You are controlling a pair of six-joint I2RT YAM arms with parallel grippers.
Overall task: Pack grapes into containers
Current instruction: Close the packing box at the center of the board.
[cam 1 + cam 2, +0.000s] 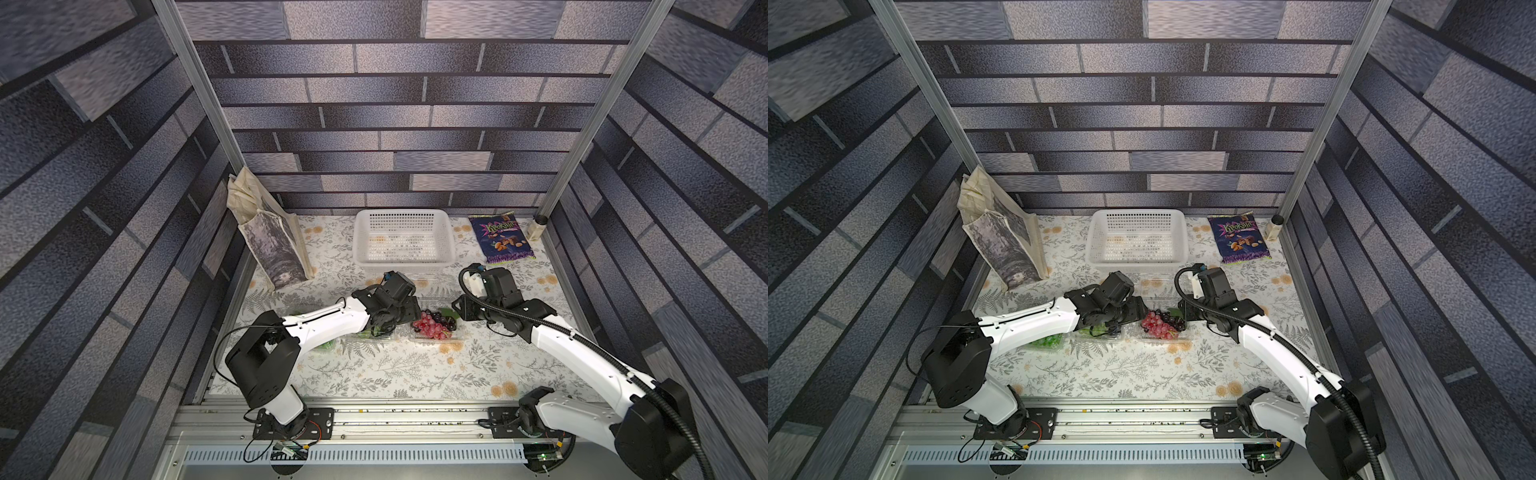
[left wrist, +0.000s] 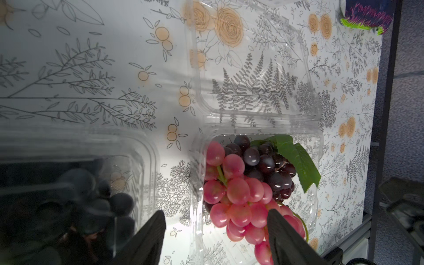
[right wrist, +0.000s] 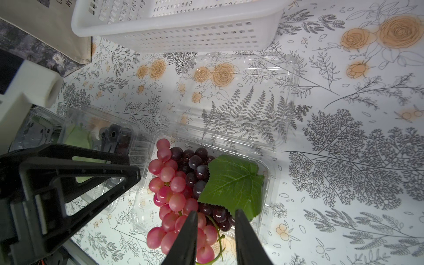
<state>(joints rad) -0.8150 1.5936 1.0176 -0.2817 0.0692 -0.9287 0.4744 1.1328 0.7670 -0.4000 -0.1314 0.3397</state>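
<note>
Grapes: red and dark purple bunch of round berries (image 3: 176, 183) lies in a clear plastic clamshell container (image 3: 269, 176) on the floral surface (image 3: 344, 142).
Left hand (image 2: 216, 212): open, over the container's wall.
Right hand (image 3: 216, 211): jaws slightly apart, empty, above the bunch.

In both top views the left arm (image 1: 324, 318) hides most of the green grapes (image 1: 1045, 341) and the middle container (image 1: 1115, 337), left of the centre of the worktop (image 1: 415, 365). In the left wrist view that container is blurred, its dark grapes (image 2: 114, 202) mere smudges, and the snack bag (image 2: 364, 18) is cut by the picture's edge. The jar (image 1: 535, 227) in the far right corner is too small to make out.
</note>
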